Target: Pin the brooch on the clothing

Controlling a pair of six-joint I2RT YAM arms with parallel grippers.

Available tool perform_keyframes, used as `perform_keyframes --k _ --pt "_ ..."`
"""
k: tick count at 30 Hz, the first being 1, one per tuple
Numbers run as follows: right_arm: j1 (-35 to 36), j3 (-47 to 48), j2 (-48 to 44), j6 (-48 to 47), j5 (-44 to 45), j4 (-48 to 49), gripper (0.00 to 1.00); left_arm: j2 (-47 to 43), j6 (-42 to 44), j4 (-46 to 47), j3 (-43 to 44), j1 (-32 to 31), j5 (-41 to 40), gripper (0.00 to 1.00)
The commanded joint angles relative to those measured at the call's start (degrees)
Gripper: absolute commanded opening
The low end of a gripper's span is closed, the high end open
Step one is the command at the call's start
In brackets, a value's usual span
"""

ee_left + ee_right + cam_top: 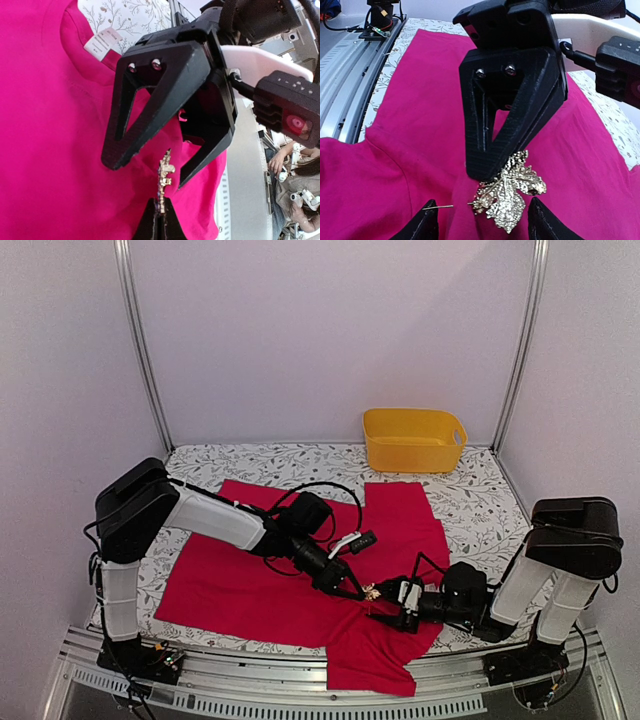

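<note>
The red-pink T-shirt (250,585) lies flat on the table. The brooch (512,196) is a small silvery-gold leaf-like cluster standing on a raised fold of the shirt (415,110). Its pin (441,206) sticks out of the left side of that fold. My left gripper (161,206) is shut on the brooch (165,174), seen edge-on. It comes down from above in the right wrist view (484,171). My right gripper (482,204) is open, one finger on each side of the brooch and fold. It also shows in the left wrist view (147,172). In the top view both grippers meet at the brooch (372,590).
A yellow basket (412,440) stands at the back right on the floral tablecloth (480,502). One of the shirt's sleeves hangs over the table's front edge (368,668). The white neck label (102,41) lies near the collar. Metal frame posts stand at the back corners.
</note>
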Motion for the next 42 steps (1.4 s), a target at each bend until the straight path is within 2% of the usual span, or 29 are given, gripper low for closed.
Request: perform_keyframes --k 1,4,12,20,32,35,42 --pt "0.50 1.44 0.43 2.99 -5.99 2.98 0.58 -1.41 1.23 1.53 0.24 0.34 0.67 0.00" --pt "0.46 1.79 0.84 3.74 -5.86 2.98 0.51 -1.67 1.70 1.53 0.00 0.24 0.74 0.00" --pt "-0.77 2.29 0.60 4.06 -6.40 3.16 0.43 -2.49 3.76 1.41 -0.71 -0.50 0.51 0.00" --pt "-3.16 3.34 0.66 7.63 -10.37 2.80 0.42 -4.96 7.60 2.21 -2.86 -1.80 -4.37 0.00" --pt "-5.70 3.86 0.56 11.93 -14.33 3.16 0.39 -5.65 9.73 2.85 -5.11 -2.41 -3.68 0.00" --pt "-5.86 4.40 0.91 12.65 -15.59 2.71 0.31 -5.75 9.74 3.21 -5.11 -2.51 -3.94 0.00" --pt "-6.62 4.49 1.90 14.23 -18.11 2.63 0.22 -7.17 9.74 5.58 -6.70 -2.64 -4.54 0.00"
